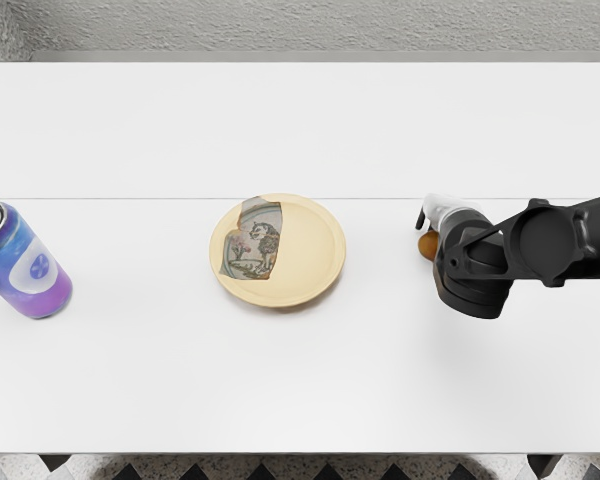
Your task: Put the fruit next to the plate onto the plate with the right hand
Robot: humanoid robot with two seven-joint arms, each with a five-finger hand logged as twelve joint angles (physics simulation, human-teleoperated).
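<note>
A cream plate [305, 250] with a painted figure on its left half lies at the table's middle. To its right, an orange-brown fruit [427, 245] peeks out from behind my right hand [450, 240]; most of the fruit is hidden. The dark right arm enters from the right edge and the hand sits over the fruit, roughly a hand's width right of the plate. The wrist blocks the fingers, so the grasp does not show. The left arm is out of view.
A blue and purple can [20, 262] lies tilted at the left edge of the white table [300, 380]. The table's far edge meets a grey wall; a checkered floor shows below the front edge.
</note>
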